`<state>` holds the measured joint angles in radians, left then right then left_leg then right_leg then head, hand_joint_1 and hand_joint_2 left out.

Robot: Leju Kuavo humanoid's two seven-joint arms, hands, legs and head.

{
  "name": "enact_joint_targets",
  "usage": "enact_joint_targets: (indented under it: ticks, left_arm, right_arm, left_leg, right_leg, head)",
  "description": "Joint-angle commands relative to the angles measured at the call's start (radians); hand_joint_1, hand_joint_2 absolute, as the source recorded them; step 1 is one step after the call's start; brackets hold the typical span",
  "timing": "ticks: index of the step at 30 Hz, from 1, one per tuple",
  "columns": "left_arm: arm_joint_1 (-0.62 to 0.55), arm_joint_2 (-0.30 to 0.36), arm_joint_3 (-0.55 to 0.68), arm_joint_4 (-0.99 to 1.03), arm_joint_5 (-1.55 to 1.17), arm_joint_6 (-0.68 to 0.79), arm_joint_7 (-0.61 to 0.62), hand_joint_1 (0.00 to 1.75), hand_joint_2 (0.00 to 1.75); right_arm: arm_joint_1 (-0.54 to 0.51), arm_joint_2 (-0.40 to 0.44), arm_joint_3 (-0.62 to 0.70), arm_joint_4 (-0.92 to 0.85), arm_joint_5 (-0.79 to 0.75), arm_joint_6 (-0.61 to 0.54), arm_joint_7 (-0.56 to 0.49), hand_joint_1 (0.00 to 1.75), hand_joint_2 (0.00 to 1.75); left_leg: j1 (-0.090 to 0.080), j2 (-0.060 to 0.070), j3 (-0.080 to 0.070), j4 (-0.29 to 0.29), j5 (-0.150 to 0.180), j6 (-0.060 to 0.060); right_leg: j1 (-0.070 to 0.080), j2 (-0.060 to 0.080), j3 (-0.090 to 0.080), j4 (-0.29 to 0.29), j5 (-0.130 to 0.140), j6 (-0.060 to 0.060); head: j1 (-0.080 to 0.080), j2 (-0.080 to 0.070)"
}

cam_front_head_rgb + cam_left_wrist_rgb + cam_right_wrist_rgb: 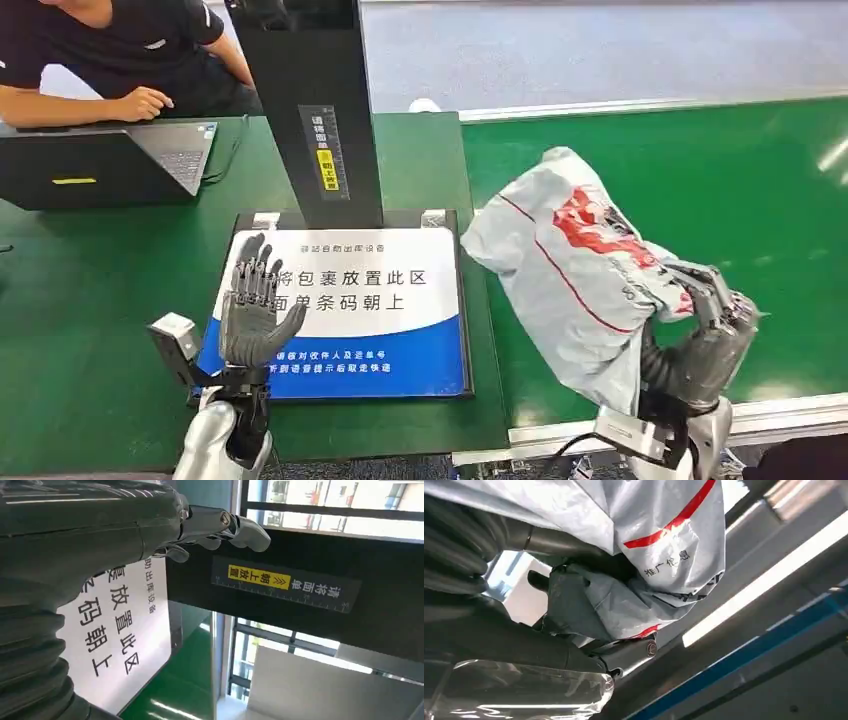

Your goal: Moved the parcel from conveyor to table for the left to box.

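The parcel is a grey plastic mailer bag with red print, lifted over the green conveyor belt right of the table. My right hand grips its lower right end; in the right wrist view the bag bunches between thumb and fingers. My left hand stands upright with fingers apart over the blue-and-white placement mat and holds nothing. In the left wrist view its fingertips point toward the black column.
A black scanner column rises behind the mat. On the green table at far left, a person rests a hand by an open laptop. A metal rail edges the conveyor's near side.
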<state>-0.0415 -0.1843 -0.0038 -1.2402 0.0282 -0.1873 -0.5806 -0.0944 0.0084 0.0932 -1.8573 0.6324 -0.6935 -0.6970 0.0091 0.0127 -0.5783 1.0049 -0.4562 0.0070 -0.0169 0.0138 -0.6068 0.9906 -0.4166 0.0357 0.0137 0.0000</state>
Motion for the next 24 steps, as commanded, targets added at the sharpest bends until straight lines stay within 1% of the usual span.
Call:
enact_joint_targets:
  ticks: [1,2,3,4,5,6,9,10,13,14,15,16,18,19,20,21,22,23,24]
  left_arm:
    - [-0.066,0.024,-0.045,0.121,0.009,0.010,-0.009,0.00,1.75]
    - [-0.070,0.023,-0.047,0.127,0.010,0.011,-0.011,0.00,1.75]
    - [-0.071,0.022,-0.050,0.132,0.010,0.013,-0.011,0.00,1.75]
    - [-0.070,0.020,-0.051,0.135,0.012,0.015,-0.011,0.00,1.75]
    - [-0.069,0.020,-0.053,0.136,0.012,0.015,-0.011,0.00,1.75]
    - [-0.068,0.020,-0.054,0.139,0.015,0.016,-0.011,0.00,1.75]
    - [-0.061,0.026,-0.051,0.139,0.026,0.024,-0.019,0.00,1.75]
    - [-0.059,0.026,-0.047,0.138,0.028,0.025,-0.020,0.00,1.75]
    - [-0.050,0.027,-0.039,0.130,0.031,0.025,-0.020,0.00,1.75]
    - [-0.048,0.027,-0.036,0.127,0.031,0.025,-0.020,0.00,1.75]
    - [-0.048,0.027,-0.036,0.127,0.031,0.025,-0.020,0.00,1.75]
    - [-0.044,0.029,-0.035,0.128,0.032,0.028,-0.021,0.00,1.75]
    - [-0.037,0.033,-0.033,0.132,0.034,0.029,-0.024,0.00,1.75]
    - [-0.028,0.036,-0.024,0.134,0.038,0.031,-0.037,0.00,1.75]
    - [-0.023,0.039,-0.021,0.132,0.038,0.029,-0.042,0.00,1.75]
    - [-0.017,0.040,-0.010,0.126,0.041,0.035,-0.052,0.00,1.75]
    - [-0.013,0.044,-0.001,0.120,0.039,0.035,-0.055,0.00,1.75]
    - [-0.014,0.042,0.014,0.115,0.034,0.035,-0.053,0.00,1.75]
    - [-0.015,0.041,0.018,0.112,0.031,0.033,-0.051,0.00,1.75]
  right_arm:
    - [-0.300,-0.022,0.403,0.437,-0.045,0.022,-0.001,1.75,1.75]
    - [-0.316,-0.014,0.432,0.482,-0.061,0.040,-0.001,1.75,1.75]
    - [-0.333,-0.008,0.461,0.535,-0.080,0.063,-0.001,1.75,1.75]
    - [-0.352,-0.001,0.489,0.604,-0.094,0.079,-0.001,1.75,1.75]
    - [-0.362,0.002,0.501,0.640,-0.103,0.089,-0.001,1.75,1.75]
    - [-0.383,0.009,0.519,0.716,-0.115,0.108,-0.001,1.75,1.75]
    - [-0.411,-0.007,0.583,0.845,-0.166,0.094,-0.001,1.75,1.75]
    - [-0.408,-0.003,0.585,0.857,-0.164,0.093,-0.001,1.75,1.75]
    - [-0.426,-0.023,0.622,0.900,-0.237,0.109,-0.001,1.75,1.75]
    - [-0.435,-0.025,0.625,0.934,-0.270,0.143,-0.001,1.75,1.75]
    - [-0.435,-0.025,0.625,0.934,-0.270,0.143,-0.001,1.75,1.75]
    - [-0.441,-0.027,0.627,0.978,-0.311,0.183,-0.001,1.75,1.75]
    - [-0.451,-0.013,0.607,1.064,-0.321,0.235,-0.001,1.75,1.75]
    - [-0.489,0.008,0.598,1.220,-0.278,0.315,0.068,1.75,1.75]
    - [-0.497,0.015,0.578,1.253,-0.268,0.328,0.052,1.75,1.75]
    - [-0.534,0.020,0.608,1.355,-0.204,0.411,0.213,1.75,1.75]
    - [-0.548,0.009,0.609,1.378,-0.162,0.444,0.288,1.75,1.75]
    - [-0.541,0.003,0.560,1.372,-0.168,0.508,0.344,1.75,1.75]
    - [-0.537,-0.006,0.544,1.367,-0.162,0.521,0.344,1.75,1.75]
  left_leg:
    - [-0.001,0.009,0.005,-0.003,0.001,-0.002]
    - [0.000,0.005,0.003,-0.002,0.001,-0.002]
    - [0.000,0.007,0.005,-0.003,0.001,-0.002]
    - [0.000,0.004,0.004,-0.002,0.001,-0.002]
    - [0.000,0.006,0.005,-0.003,0.002,-0.002]
    - [0.000,0.005,0.005,-0.004,0.002,-0.003]
    - [0.000,0.004,0.005,-0.003,0.002,-0.002]
    - [0.000,0.004,0.006,-0.004,0.002,-0.002]
    - [0.000,0.001,0.005,-0.003,0.002,-0.002]
    - [0.000,0.001,0.003,-0.002,0.002,-0.002]
    - [0.000,0.001,0.005,-0.004,0.002,-0.002]
    - [0.000,0.000,0.001,-0.001,0.002,-0.002]
    - [-0.001,0.001,0.003,-0.003,0.002,-0.002]
    - [0.000,0.001,0.001,-0.002,0.002,-0.002]
    - [0.000,0.000,0.004,-0.004,0.003,-0.002]
    - [0.000,0.000,0.003,-0.003,0.003,-0.002]
    - [-0.001,0.000,0.003,-0.004,0.003,-0.002]
    - [0.000,0.002,0.002,-0.002,0.002,-0.002]
    - [0.000,0.002,0.003,-0.003,0.002,-0.002]
  right_leg:
    - [0.000,0.009,0.000,-0.001,0.004,-0.003]
    - [0.000,0.005,0.001,0.000,0.002,-0.002]
    - [0.000,0.006,0.001,0.000,0.003,-0.003]
    - [0.000,0.004,0.001,0.000,0.002,-0.002]
    - [0.000,0.005,0.001,0.000,0.003,-0.003]
    - [0.000,0.004,0.001,0.000,0.003,-0.004]
    - [0.000,0.004,0.001,0.001,0.002,-0.003]
    - [0.000,0.004,0.002,0.000,0.003,-0.004]
    - [0.000,0.001,0.002,0.001,0.002,-0.004]
    - [0.000,0.001,0.001,0.001,0.001,-0.003]
    - [0.000,0.001,0.002,0.001,0.002,-0.004]
    - [0.000,0.001,0.000,0.002,0.001,-0.002]
    - [0.000,0.001,0.001,0.001,0.002,-0.004]
    - [0.000,0.001,0.000,0.001,0.001,-0.002]
    - [0.000,0.000,0.002,0.000,0.002,-0.004]
    - [0.000,0.000,0.001,0.001,0.001,-0.003]
    - [-0.001,0.000,0.001,0.000,0.001,-0.004]
    - [0.000,0.002,0.000,0.001,0.001,-0.003]
    - [0.000,0.002,0.000,0.001,0.002,-0.004]
  head:
    - [-0.001,0.000]
    - [0.000,0.000]
    - [-0.001,0.000]
    - [-0.001,0.000]
    - [0.000,0.000]
    - [0.000,0.000]
    - [0.000,0.000]
    - [-0.001,0.000]
    - [0.000,0.000]
    - [-0.001,0.000]
    - [-0.001,0.000]
    - [0.000,0.000]
    - [-0.001,0.000]
    - [-0.001,0.000]
    - [0.000,0.000]
    - [0.000,0.000]
    - [0.000,0.000]
    - [-0.002,0.000]
    - [-0.001,0.000]
